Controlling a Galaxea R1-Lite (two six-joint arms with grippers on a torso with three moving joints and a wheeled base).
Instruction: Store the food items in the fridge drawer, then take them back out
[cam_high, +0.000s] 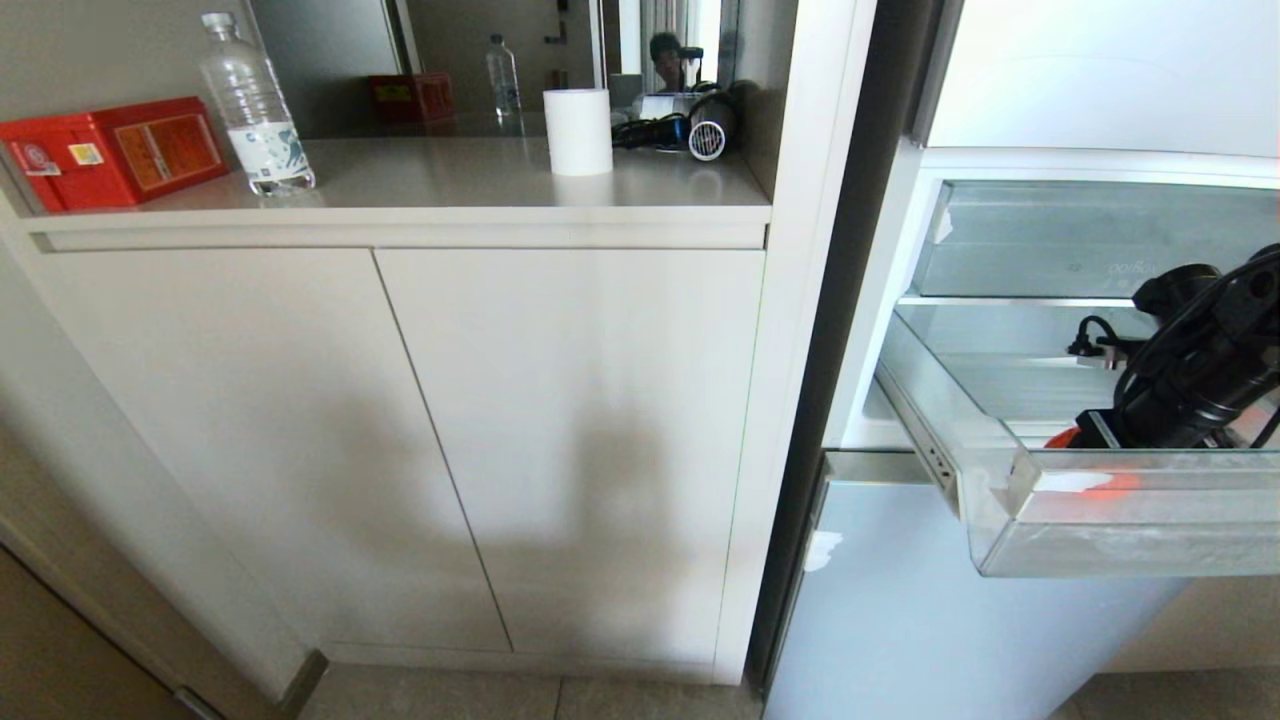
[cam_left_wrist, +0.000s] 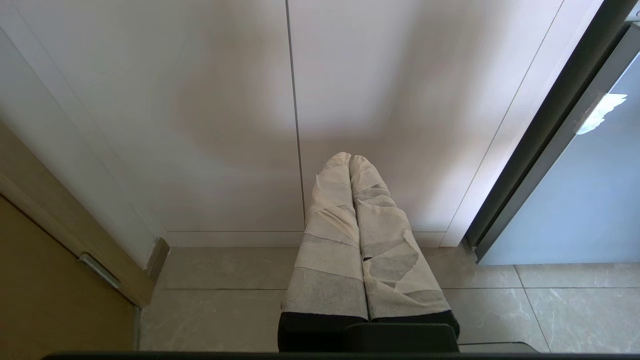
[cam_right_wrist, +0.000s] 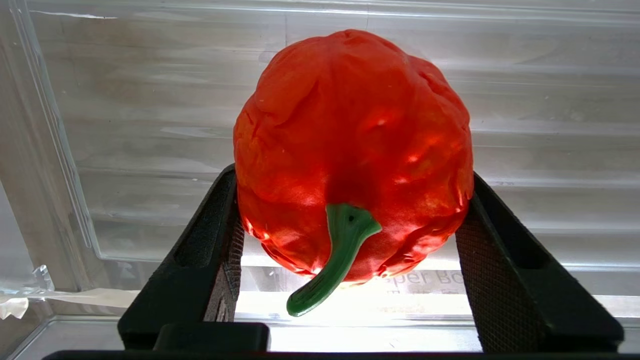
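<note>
Right gripper (cam_right_wrist: 350, 200) clamps wrinkled glossy red fruit (cam_right_wrist: 352, 150), green stem (cam_right_wrist: 340, 255); left gripper (cam_left_wrist: 350, 165) closed.

My right gripper (cam_right_wrist: 350, 215) has its two black fingers (cam_right_wrist: 220, 250) on either side of the red fruit (cam_right_wrist: 350, 145), each ribbed pad against its flank. The fruit is glossy and wrinkled, its green stem (cam_right_wrist: 340, 255) curling toward my wrist. It sits inside the clear drawer (cam_right_wrist: 125, 125): ridged plastic lies behind it, one wall (cam_right_wrist: 45, 150) rises beside one finger, and a white tape scrap (cam_right_wrist: 65, 297) clings near that corner.
</note>
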